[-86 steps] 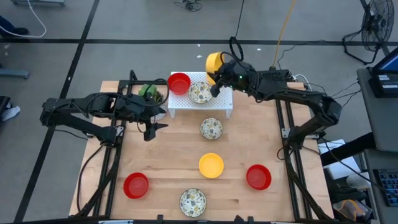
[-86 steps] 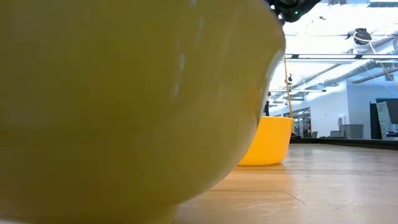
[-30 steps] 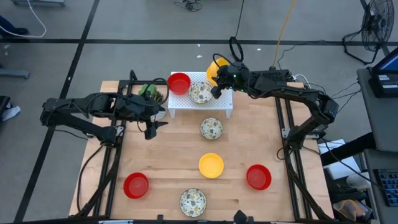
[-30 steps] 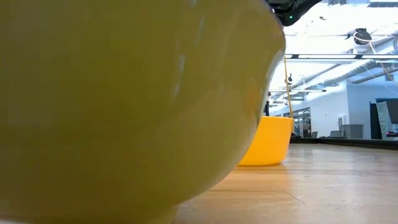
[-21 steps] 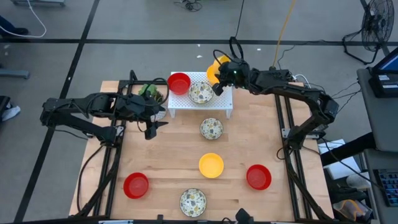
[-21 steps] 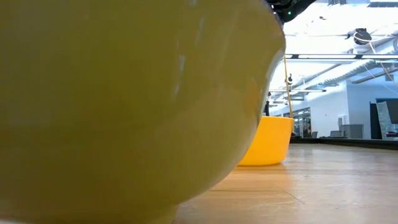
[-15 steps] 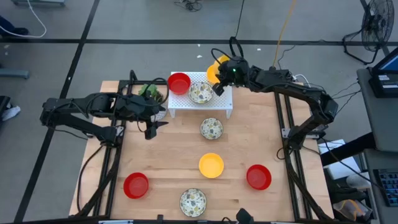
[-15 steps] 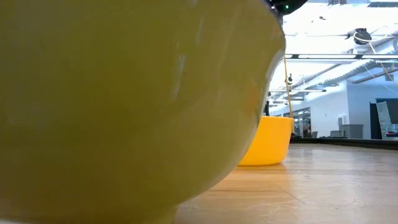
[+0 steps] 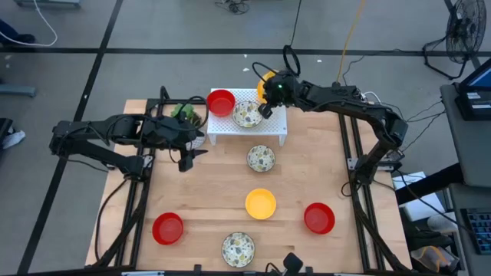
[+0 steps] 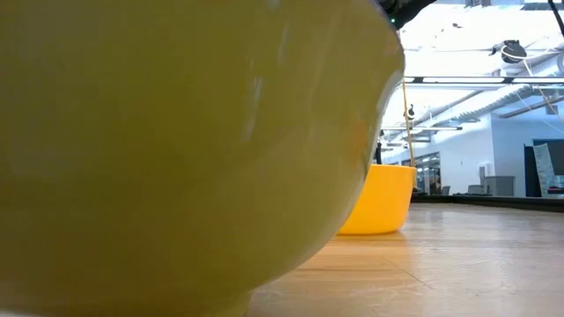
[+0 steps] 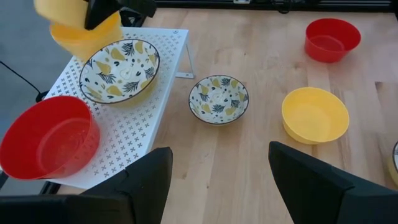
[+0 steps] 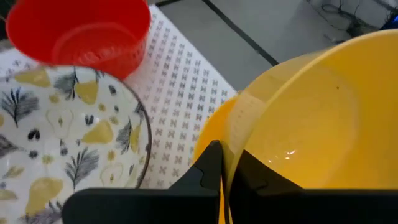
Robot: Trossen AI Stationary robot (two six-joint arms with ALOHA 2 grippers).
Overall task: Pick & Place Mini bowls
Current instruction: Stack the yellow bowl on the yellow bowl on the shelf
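One yellow bowl (image 9: pixel 265 81) hangs over the far right corner of the white rack (image 9: pixel 272 132), pinched by its rim in the shut right gripper (image 9: pixel 269 108). The placing step looks to be in hand; next it likely needs lowering into the yellow bowl on the rack beside the patterned bowl (image 9: pixel 247 114), then release. On the rack: one red bowl (image 9: pixel 221 102), one patterned, one yellow. On the table (image 9: pixel 330 169): two patterned, two red, one yellow. The left gripper (image 9: pixel 187 156) waits with its jaws wide apart, holding nothing, near the plant (image 9: pixel 182 112).

Two dark jointed arms, black cables, a green light on one.
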